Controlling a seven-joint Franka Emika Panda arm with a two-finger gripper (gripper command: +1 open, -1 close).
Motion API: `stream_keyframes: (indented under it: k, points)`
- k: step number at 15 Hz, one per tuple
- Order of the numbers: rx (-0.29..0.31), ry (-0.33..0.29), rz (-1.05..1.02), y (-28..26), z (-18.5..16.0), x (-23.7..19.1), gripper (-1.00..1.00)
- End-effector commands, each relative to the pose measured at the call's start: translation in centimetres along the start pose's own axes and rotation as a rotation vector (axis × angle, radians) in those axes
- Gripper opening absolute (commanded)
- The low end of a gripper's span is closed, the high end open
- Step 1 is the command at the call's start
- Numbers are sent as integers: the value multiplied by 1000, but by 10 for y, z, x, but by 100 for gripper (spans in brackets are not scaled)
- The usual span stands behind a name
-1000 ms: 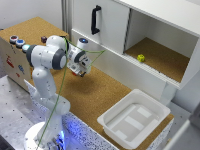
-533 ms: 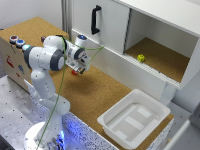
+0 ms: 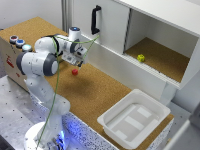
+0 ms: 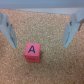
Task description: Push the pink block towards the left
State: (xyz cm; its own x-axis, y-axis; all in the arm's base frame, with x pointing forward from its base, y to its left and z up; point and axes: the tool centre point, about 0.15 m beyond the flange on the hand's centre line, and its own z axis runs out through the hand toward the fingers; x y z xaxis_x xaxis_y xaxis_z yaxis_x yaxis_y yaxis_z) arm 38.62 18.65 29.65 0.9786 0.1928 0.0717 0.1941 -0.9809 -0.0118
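While its two fingers [image 4: 8, 30] stand spread wide apart, the tool [image 4: 40, 31] holds nothing and touches nothing; the pink block [image 4: 32, 51] lies on the cork well below them, nearer one finger. One such cube shows in the wrist view, a dark letter A on its upper face. From the exterior view, that block [image 3: 75, 72] sits on the grainy cork desk [image 3: 100, 95] below the arm's head. One yellow-green block [image 3: 141, 58] rests inside the open white cabinet [image 3: 165, 30], and one white rectangular plastic tray [image 3: 134, 120] sits at the desk's near end.
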Motion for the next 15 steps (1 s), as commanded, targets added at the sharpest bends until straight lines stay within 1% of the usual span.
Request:
stream_keyframes:
  k: [1,3,4,5,6,10,12,13,15]
  points:
    - [-61,-45,-4,-2,-6,7,100]
    - [-61,-45,-4,-2,-6,7,100]
    - [17,-1,-96,0,4,2,100]
    - [29,-7,-199,-2,6,2,100]
    - [58,-10,-302,-7,4,1,100]
    - [104,-2,-593,-12,-3,5,100]
    - [120,-18,-764,-19,-4,13,100]
    - [111,-32,-860,-25,-3,18,100]
    - [113,-54,-1040,-42,0,24,100]
